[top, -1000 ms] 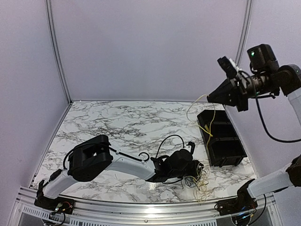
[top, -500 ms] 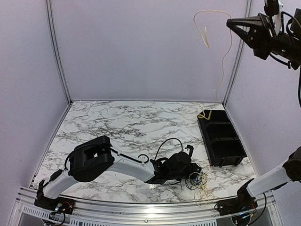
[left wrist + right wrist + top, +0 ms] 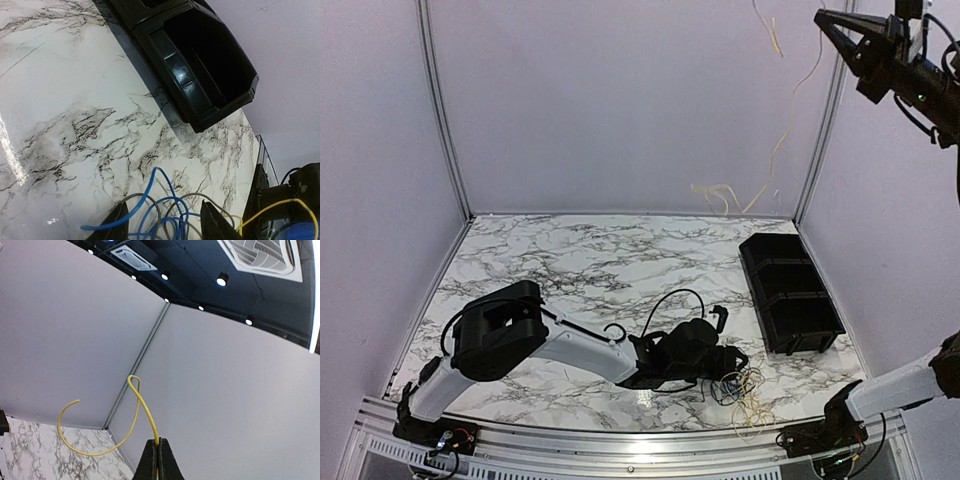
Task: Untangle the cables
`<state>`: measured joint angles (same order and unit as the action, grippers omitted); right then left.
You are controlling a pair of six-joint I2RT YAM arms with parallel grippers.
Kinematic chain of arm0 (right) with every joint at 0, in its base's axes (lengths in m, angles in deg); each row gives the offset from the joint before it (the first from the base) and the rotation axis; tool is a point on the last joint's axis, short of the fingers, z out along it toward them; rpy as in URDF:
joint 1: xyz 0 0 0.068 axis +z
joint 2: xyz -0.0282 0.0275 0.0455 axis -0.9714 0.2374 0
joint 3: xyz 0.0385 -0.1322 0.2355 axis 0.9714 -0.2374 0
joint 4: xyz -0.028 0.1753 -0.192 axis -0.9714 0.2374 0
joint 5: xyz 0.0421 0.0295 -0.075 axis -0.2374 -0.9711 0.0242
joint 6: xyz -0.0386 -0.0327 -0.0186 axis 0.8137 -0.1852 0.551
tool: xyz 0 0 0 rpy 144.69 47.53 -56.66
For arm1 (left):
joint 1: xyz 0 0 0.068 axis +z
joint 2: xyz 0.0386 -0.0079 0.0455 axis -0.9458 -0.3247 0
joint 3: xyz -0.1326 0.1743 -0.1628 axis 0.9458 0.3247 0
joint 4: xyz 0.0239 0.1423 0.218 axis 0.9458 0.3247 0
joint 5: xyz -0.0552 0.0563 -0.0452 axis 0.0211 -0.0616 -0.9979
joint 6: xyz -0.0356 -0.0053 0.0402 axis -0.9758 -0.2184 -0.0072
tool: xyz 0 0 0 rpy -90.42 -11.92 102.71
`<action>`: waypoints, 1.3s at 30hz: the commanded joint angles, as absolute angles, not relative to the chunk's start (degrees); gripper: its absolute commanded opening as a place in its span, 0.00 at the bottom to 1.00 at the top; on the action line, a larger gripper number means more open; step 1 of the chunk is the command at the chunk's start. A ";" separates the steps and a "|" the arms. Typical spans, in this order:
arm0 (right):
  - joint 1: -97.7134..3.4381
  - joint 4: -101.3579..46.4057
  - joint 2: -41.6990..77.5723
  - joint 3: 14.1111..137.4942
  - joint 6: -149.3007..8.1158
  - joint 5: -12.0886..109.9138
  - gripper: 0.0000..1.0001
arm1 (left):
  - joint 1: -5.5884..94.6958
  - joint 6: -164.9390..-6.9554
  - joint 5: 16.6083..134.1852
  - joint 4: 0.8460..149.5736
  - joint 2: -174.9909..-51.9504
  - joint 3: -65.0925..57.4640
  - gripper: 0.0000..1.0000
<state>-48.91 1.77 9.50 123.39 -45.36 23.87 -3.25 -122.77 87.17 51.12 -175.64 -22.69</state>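
The cables (image 3: 744,386) lie in a small tangle of blue, grey and yellow wire on the marble table (image 3: 570,260), near the front right. My left gripper (image 3: 724,358) lies low at the tangle's left edge. Seen from the left wrist, the left gripper (image 3: 165,226) is open, with blue loops (image 3: 161,176) and grey wire lying between its fingers (image 3: 116,226). High at the top right, my right gripper (image 3: 823,17) is shut on one yellow cable (image 3: 778,145), which hangs free above the table. In the right wrist view the yellow cable (image 3: 144,407) rises from the shut right gripper (image 3: 159,442).
A black bin (image 3: 790,290) with open compartments stands at the table's right side; in the left wrist view the black bin (image 3: 200,65) is just beyond the tangle. The enclosure's grey walls (image 3: 620,100) close in the back and sides.
The right gripper rose to the top right, lifting the yellow cable higher above the table. The left gripper's jaws have spread wider at the tangle.
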 commanded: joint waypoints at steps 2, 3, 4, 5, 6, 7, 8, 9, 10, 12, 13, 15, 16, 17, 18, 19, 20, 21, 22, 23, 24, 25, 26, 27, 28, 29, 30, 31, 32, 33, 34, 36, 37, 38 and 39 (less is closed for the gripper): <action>-48.89 -2.34 6.94 111.43 -42.97 30.83 0.00 | -2.61 -119.34 89.16 52.35 -167.09 -18.65 0.54; -49.19 -2.48 6.57 109.82 -42.88 31.10 0.00 | -2.52 -118.79 89.40 52.36 -165.96 -17.93 0.54; -49.50 -2.56 6.10 108.04 -42.80 31.10 0.00 | -2.47 -118.35 89.72 52.35 -164.76 -17.16 0.55; -49.76 -2.62 5.54 105.78 -42.49 31.07 0.00 | -2.36 -117.99 90.20 52.36 -163.68 -16.35 0.55; -50.01 -2.78 5.17 104.23 -42.06 31.31 0.00 | -2.23 -117.82 90.73 52.35 -162.01 -15.30 0.56; -50.25 -3.02 4.70 102.37 -41.58 31.74 0.00 | -1.94 -117.86 91.19 52.35 -160.73 -14.18 0.57; -50.70 -3.22 4.37 100.75 -41.17 32.11 0.00 | -1.66 -118.29 91.64 52.35 -159.51 -12.98 0.57; -51.25 -3.30 4.15 99.39 -40.77 32.41 0.00 | -1.33 -118.88 92.27 52.40 -158.11 -11.43 0.58; -52.09 -3.41 3.97 98.07 -40.63 32.48 0.00 | -0.96 -119.26 92.66 52.37 -156.70 -10.12 0.59; -54.19 -3.73 3.62 95.60 -40.41 31.93 0.00 | -0.25 -119.18 93.35 52.35 -153.81 -7.02 0.60; -55.46 -4.00 3.56 94.40 -40.21 31.16 0.00 | 0.03 -118.95 93.79 52.35 -152.50 -5.92 0.60; -57.54 -4.16 3.52 92.14 -38.83 30.31 0.00 | 0.69 -118.19 94.36 52.36 -150.03 -3.84 0.60; -58.29 -4.33 3.48 90.93 -37.94 30.48 0.00 | 0.95 -117.88 94.56 52.42 -148.78 -2.90 0.60; -59.26 -4.64 3.40 89.70 -37.28 30.67 0.00 | 1.18 -117.61 94.97 52.55 -147.49 -1.86 0.61; -60.13 -5.13 3.36 88.70 -36.79 30.71 0.00 | 1.38 -117.39 95.63 52.84 -146.29 -0.81 0.61; -61.02 -5.64 3.46 87.74 -36.48 30.76 0.00 | 1.50 -117.18 96.54 53.14 -144.79 0.32 0.61; -62.03 -6.25 3.79 86.91 -36.18 30.73 0.00 | 1.67 -116.84 97.65 53.65 -142.83 1.47 0.61; -63.21 -6.61 4.21 86.64 -36.06 30.59 0.00 | 1.85 -116.45 98.57 54.16 -141.44 2.48 0.61; -64.50 -6.95 4.79 86.45 -36.10 30.39 0.00 | 1.96 -116.14 99.45 54.79 -139.89 3.44 0.61; -65.82 -7.44 5.29 86.28 -36.25 30.14 0.00 | 2.09 -115.85 100.34 55.41 -138.44 4.70 0.61; -67.26 -7.87 5.85 86.10 -36.33 29.73 0.00 | 2.14 -115.58 101.41 55.88 -137.04 5.53 0.61; -68.61 -8.39 6.40 85.78 -36.40 29.24 0.00 | 2.22 -115.43 102.32 56.29 -135.67 6.39 0.61; -70.02 -8.98 6.91 85.42 -36.50 28.90 0.00 | 2.23 -115.34 103.23 56.71 -134.43 7.14 0.61; -71.31 -9.60 7.44 85.02 -36.61 28.51 0.00 | 2.23 -115.33 104.13 57.01 -133.17 7.86 0.61; -72.54 -10.17 8.03 84.61 -36.71 28.18 0.00 | 2.23 -115.47 104.93 57.27 -132.09 8.53 0.61; -73.71 -10.61 8.71 84.37 -36.77 27.75 0.00 | 2.23 -115.65 105.72 57.42 -131.23 9.11 0.61; -75.17 -10.93 9.42 84.15 -36.79 27.45 0.00 | 2.23 -115.72 106.48 57.63 -130.42 9.64 0.61; -75.54 -11.21 10.12 83.99 -36.87 27.20 0.00 | 2.23 -115.92 107.23 57.81 -129.83 10.05 0.61; -77.64 -11.56 10.90 83.83 -37.00 26.86 0.00 | 2.23 -115.94 107.77 57.95 -129.34 10.42 0.61; -78.63 -12.25 11.63 83.57 -36.91 26.62 0.00 | 2.23 -115.96 108.10 58.04 -129.03 10.58 0.61; -79.51 -12.77 12.32 83.32 -36.74 26.57 0.00 | 2.23 -115.90 108.25 58.18 -128.95 10.68 0.61; -81.10 -13.76 13.85 82.89 -36.67 26.62 0.00 | 2.23 -115.63 107.99 58.52 -129.13 10.41 0.61; -81.89 -14.20 14.72 82.81 -36.77 26.59 0.00 | 2.23 -115.41 107.66 58.70 -129.39 10.09 0.62; -82.57 -14.67 15.55 82.79 -36.90 26.52 0.00 | 2.23 -115.15 107.27 59.01 -129.69 9.71 0.62; -83.32 -15.18 16.57 82.79 -37.23 26.38 0.00 | 2.23 -114.89 106.89 59.25 -129.99 9.27 0.62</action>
